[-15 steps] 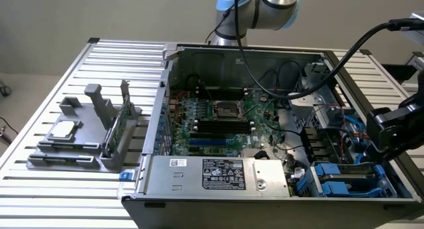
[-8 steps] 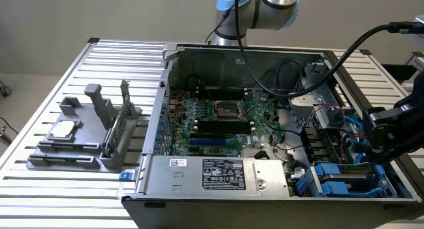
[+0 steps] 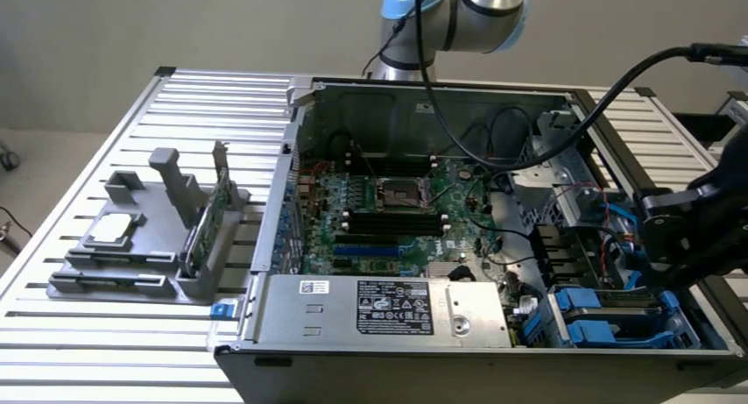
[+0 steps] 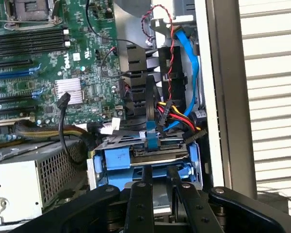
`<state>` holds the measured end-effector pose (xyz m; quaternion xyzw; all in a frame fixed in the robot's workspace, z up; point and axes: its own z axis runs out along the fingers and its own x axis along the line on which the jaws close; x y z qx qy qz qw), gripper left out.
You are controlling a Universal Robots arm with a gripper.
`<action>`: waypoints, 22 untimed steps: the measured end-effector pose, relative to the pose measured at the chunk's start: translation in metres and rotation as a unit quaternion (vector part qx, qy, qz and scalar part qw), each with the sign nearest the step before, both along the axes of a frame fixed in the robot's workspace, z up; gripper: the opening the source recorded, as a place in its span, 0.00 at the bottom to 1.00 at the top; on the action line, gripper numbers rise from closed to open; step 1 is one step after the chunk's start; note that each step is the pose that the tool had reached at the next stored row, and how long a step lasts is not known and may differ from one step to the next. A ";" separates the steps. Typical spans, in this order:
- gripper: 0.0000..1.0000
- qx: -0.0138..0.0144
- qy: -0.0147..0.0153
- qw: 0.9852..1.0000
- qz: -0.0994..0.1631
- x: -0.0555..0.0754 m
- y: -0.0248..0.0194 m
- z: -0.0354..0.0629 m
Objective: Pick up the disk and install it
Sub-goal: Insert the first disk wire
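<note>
The disk point(image 4: 157, 154), silver-grey metal in a bright blue carrier, sits at the drive bay in the corner of the open computer case, beside the power supply. My gripper point(image 4: 160, 187) reaches down onto it. Its two black fingers point(image 4: 141, 194) stand close together with the disk's silver metal between them and blue plastic on either side. In the exterior view the blue carrier point(image 3: 598, 321) shows low at the right of the case, and the black gripper body point(image 3: 689, 237) hangs just above it, hiding the fingers.
Red, yellow and blue cables point(image 4: 177, 104) crowd the bay just beyond the disk. The case wall point(image 4: 223, 97) runs close alongside it. The motherboard point(image 3: 391, 207) fills the case floor. A grey fixture point(image 3: 152, 237) on the exterior view's left holds a silver chip and a green card.
</note>
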<state>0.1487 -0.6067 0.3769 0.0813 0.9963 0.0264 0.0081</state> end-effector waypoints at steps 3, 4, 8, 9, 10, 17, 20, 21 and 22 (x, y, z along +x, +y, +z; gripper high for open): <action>0.27 0.001 0.000 1.000 -0.025 0.000 0.0000 -0.0026; 0.27 0.002 0.000 0.999 -0.033 0.000 0.0000 -0.0036; 0.27 0.008 0.000 0.998 -0.065 0.000 0.0000 -0.0076; 0.27 0.011 0.000 0.997 -0.080 0.000 0.0000 -0.0095; 0.27 0.013 0.000 0.996 -0.088 0.000 0.0000 -0.0105; 0.27 0.025 0.001 0.990 -0.138 0.000 0.0000 -0.0147; 0.27 0.034 0.002 0.988 -0.151 0.000 0.0000 -0.0153; 0.27 0.038 0.002 0.987 -0.153 0.000 0.0000 -0.0154; 0.27 0.042 0.003 0.987 -0.155 0.001 0.0000 -0.0155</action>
